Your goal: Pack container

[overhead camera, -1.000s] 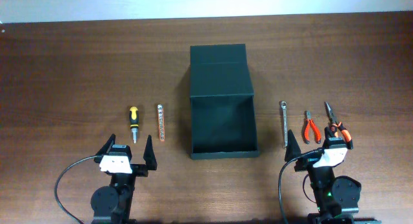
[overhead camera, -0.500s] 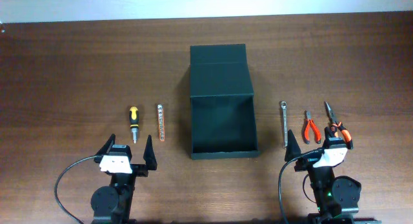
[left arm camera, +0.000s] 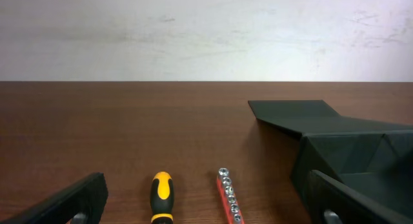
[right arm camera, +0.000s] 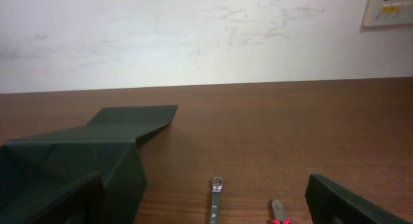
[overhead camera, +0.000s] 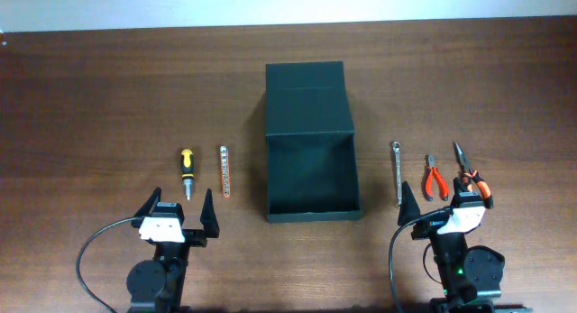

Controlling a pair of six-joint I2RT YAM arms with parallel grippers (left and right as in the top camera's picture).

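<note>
The container [overhead camera: 312, 174] is a matte black box standing open at the table's middle, its flat lid [overhead camera: 306, 95] laid back behind it; it looks empty. It also shows in the left wrist view [left arm camera: 361, 153] and the right wrist view [right arm camera: 71, 159]. Left of it lie a yellow-and-black screwdriver [overhead camera: 187, 171] [left arm camera: 161, 197] and a red socket rail [overhead camera: 224, 170] [left arm camera: 229, 197]. Right of it lie a silver wrench [overhead camera: 397, 171] [right arm camera: 215, 198], red pliers [overhead camera: 435, 179] [right arm camera: 277, 212] and orange-black pliers [overhead camera: 468, 173]. My left gripper [overhead camera: 179, 212] is open and empty near the front edge. My right gripper [overhead camera: 436, 203] is open and empty, just in front of the pliers.
A brown wooden table [overhead camera: 108, 96] carries everything. A pale wall [left arm camera: 193, 30] stands behind its far edge, with a white wall unit [right arm camera: 390, 8] at the upper right. Black cables [overhead camera: 90, 250] loop by each arm base.
</note>
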